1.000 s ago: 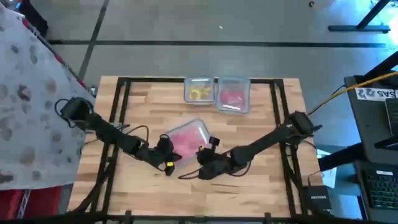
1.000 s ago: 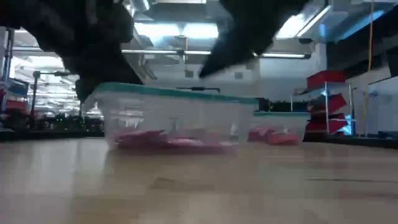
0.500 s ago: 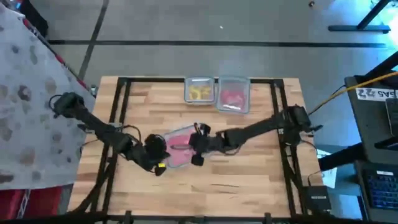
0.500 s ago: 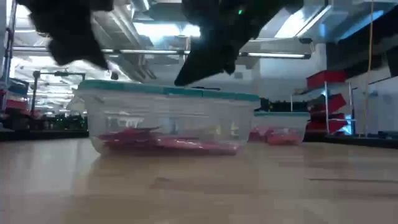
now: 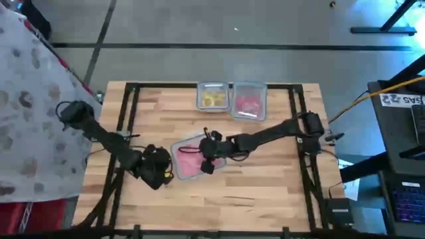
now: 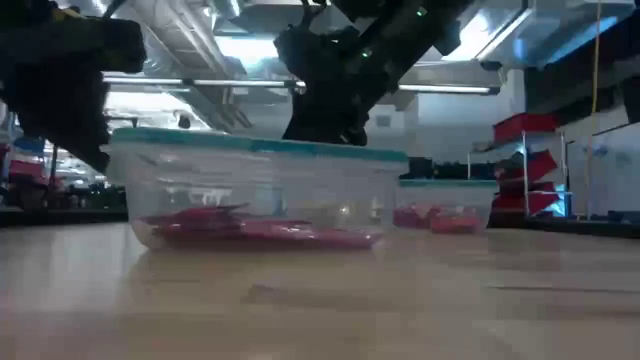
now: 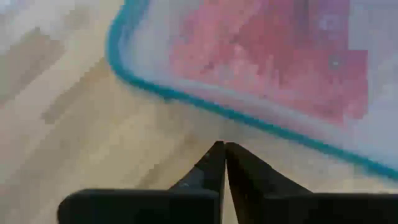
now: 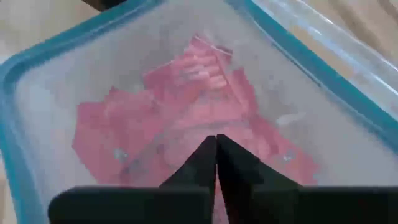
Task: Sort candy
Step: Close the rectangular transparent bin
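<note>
Seen from above: a clear teal-rimmed tub near the middle of the wooden table, holding flat red-pink candy. Individual packets blurred there into one pink patch; count not tellable. Closer, through the right wrist camera: the same packets overlapping in a loose heap on the tub floor, edges soft, print unreadable.

Right gripper poised over the tub's right part, fingers pressed tip to tip, nothing between them; in its own camera the closed tips lay over the heap, contact with the packets not tellable. Left gripper just off the tub's left edge over bare wood, likewise clenched and empty, tips meeting near the teal rim; only a corner of the tub within that frame, the rest cut off.

At the table's far edge, side by side: a small tub of yellow pieces and another with pink sweets, contents too small to separate.

From table height: near tub with a low red layer behind cloudy walls; both arms only dark shapes, cropped at the top. Far tub mostly visible, only its left edge hidden behind it.
</note>
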Controlling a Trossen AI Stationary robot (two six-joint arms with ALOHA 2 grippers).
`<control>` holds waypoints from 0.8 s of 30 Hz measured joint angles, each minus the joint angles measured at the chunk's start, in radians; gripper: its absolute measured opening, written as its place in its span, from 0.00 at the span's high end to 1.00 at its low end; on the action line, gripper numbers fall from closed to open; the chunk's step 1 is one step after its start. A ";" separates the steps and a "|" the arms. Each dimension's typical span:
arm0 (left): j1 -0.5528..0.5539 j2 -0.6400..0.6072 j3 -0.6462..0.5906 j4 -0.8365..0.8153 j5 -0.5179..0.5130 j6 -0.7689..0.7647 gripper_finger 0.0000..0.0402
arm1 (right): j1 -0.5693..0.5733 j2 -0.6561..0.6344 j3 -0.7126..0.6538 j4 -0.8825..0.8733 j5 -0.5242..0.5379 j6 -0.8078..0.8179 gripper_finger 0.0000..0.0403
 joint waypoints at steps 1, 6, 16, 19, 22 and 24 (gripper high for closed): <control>0.012 0.006 -0.002 0.017 0.001 0.018 1.00 | 0.000 0.001 0.000 0.006 -0.007 0.000 1.00; 0.059 0.033 -0.022 0.119 -0.002 0.078 1.00 | 0.000 0.002 -0.002 0.012 -0.012 0.000 1.00; 0.037 0.004 -0.012 0.157 0.015 0.082 1.00 | 0.011 -0.029 -0.003 -0.034 -0.011 -0.034 1.00; -0.009 -0.010 0.032 0.086 -0.011 0.042 1.00 | 0.048 -0.068 -0.009 -0.095 0.079 -0.084 1.00; -0.043 -0.014 0.091 -0.009 -0.073 0.016 1.00 | 0.096 -0.119 -0.013 -0.112 0.158 -0.127 1.00; -0.047 -0.016 0.119 -0.068 -0.121 0.006 1.00 | 0.119 -0.166 -0.011 -0.116 0.147 -0.135 1.00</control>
